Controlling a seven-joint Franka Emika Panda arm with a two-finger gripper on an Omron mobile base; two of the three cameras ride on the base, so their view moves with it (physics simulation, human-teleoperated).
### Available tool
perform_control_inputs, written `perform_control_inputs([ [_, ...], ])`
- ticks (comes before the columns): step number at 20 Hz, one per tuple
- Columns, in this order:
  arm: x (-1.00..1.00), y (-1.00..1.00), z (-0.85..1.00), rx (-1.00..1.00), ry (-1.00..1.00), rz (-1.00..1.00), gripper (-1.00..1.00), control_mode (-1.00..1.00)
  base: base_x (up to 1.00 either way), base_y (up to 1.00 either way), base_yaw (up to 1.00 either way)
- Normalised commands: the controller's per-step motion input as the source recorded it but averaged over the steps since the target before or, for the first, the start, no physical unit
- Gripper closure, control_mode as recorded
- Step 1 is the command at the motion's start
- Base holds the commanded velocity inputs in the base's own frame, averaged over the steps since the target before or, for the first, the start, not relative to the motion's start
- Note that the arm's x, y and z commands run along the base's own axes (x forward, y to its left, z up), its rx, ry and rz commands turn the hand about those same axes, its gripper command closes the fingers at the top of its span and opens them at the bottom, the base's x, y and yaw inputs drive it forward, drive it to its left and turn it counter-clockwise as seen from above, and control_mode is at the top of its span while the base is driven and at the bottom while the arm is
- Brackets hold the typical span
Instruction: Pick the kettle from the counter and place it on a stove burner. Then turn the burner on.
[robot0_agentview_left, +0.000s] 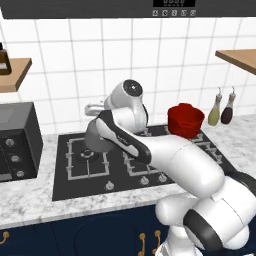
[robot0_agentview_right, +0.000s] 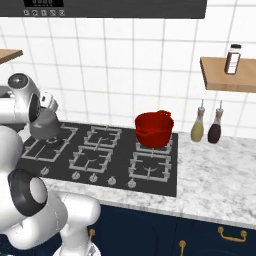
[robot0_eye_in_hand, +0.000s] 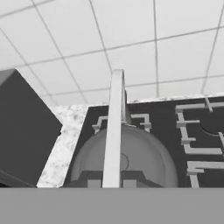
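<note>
Our gripper (robot0_eye_in_hand: 112, 183) looks closed on the kettle's (robot0_eye_in_hand: 131, 157) thin upright handle, fingers tight on both sides. We see the kettle sitting over the stove burner (robot0_agentview_left: 87, 157) at the cooktop's 9 o'clock side, with the red pot (robot0_agentview_right: 154, 129) off toward 2 o'clock.

So we've got a chunky glossy white arm (robot0_agentview_left: 190, 170) here, all fat rounded segments with dark grey, almost black bands at the joints. One joint ends in a round dark cap with a small pale dot in its middle. The gripper (robot0_eye_in_hand: 112, 183) has two small dark fingertips.
</note>
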Motion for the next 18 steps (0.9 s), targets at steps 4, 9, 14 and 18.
perform_control_inputs([
  [4,0.35,0.4,-0.28,-0.01,0.11,0.0,1.0,-1.0,0.0,0.0,0.0],
  [9,0.22,0.13,-0.41,-0.08,0.02,0.0,1.0,-1.0,0.0,0.0,0.0],
  [14,0.17,0.16,-0.42,-0.08,0.0,0.0,1.0,-1.0,0.0,0.0,0.0],
  [18,0.01,0.18,-0.41,-0.08,0.0,0.0,1.0,-1.0,0.0,0.0,0.0],
])
